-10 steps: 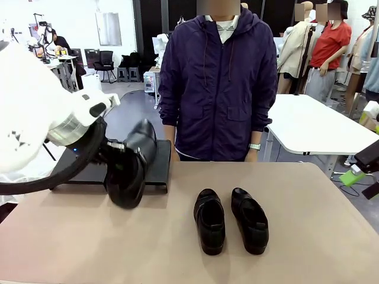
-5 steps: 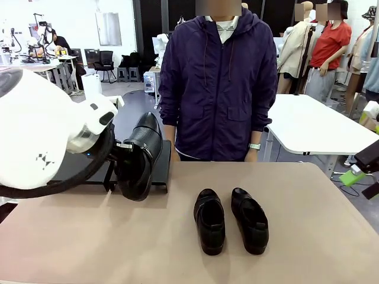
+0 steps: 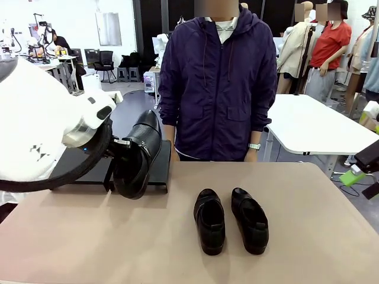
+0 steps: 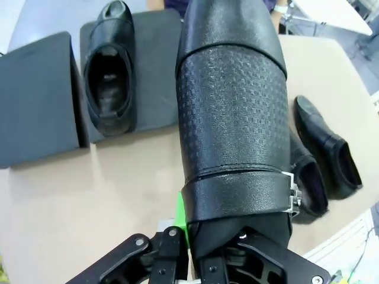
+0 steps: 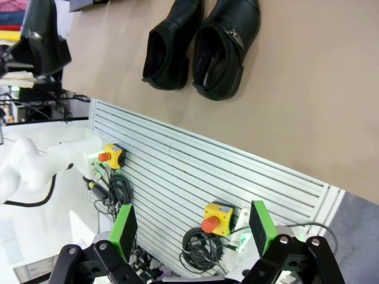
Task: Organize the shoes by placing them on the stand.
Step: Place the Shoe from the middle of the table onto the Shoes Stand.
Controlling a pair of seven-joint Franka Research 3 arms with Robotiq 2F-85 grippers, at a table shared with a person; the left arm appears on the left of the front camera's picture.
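The low black stand (image 4: 35, 100), two sloped flat panels set side by side, stood at the far left of the tan counter (image 3: 308, 236). The left wrist view looked down on both panels. The one nearer the counter's middle carried a glossy black leather loafer (image 4: 109, 65), lying on that panel's left half with its opening up and its toe toward the far edge. The left hand (image 4: 234, 242) was clamped on the heel end of a second black loafer with a textured strap (image 4: 231, 118). It held this shoe over the right part of the same panel, toe pointing away from the wrist. From the front the second loafer hung tilted, toe raised toward a person in a dark purple jacket (image 3: 216, 89). There the shoe and the white arm covered most of the stand, so whether the sole touched the panel could not be told. A third loafer (image 3: 209, 220) and a fourth loafer (image 3: 250, 220) lay side by side, just apart, on the middle of the counter. In the right wrist view the right hand (image 5: 193, 231) had its green pads (image 5: 124, 228) wide apart, gripping nothing. It hung beyond the counter's edge over a white slatted panel (image 5: 207, 171) bearing a yellow box with a red button (image 5: 216, 218).
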